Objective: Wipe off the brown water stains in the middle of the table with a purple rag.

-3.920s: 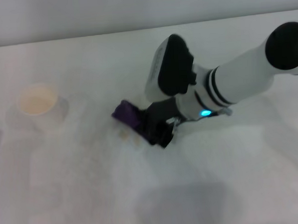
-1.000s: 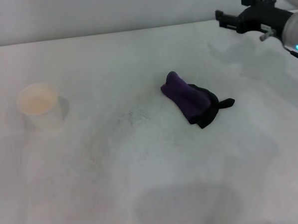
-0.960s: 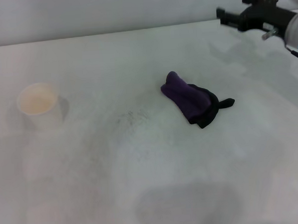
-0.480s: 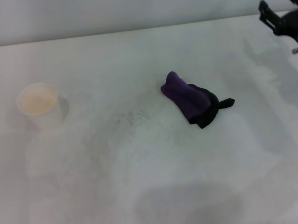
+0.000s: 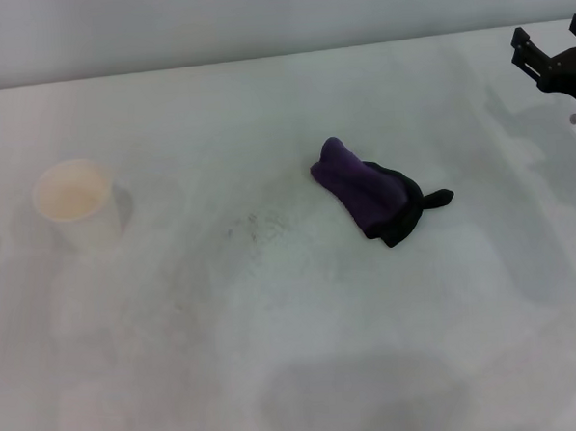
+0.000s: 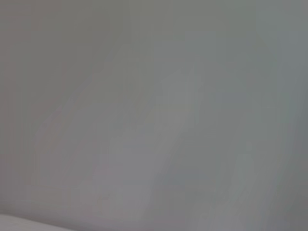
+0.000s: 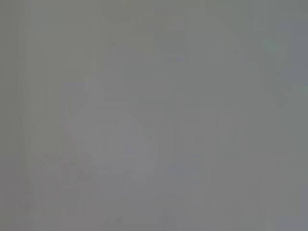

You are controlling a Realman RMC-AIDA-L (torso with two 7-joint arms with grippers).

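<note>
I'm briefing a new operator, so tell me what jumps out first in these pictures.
The purple rag stands out most: a dark bunched cloth lying alone near the middle of the white table, no gripper touching it. Next is the cream cup, upright at the table's left. The right gripper, open, is at the far right edge, well away from the rag.

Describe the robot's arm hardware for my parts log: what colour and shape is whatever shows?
Only the right end effector shows, at the head view's right edge: matte black, blocky, with two short squared prongs standing apart and a small pale metallic piece below. No cables, markings or white arm casing are visible now. The left arm is out of view, and both wrist views show only blank grey.
</note>
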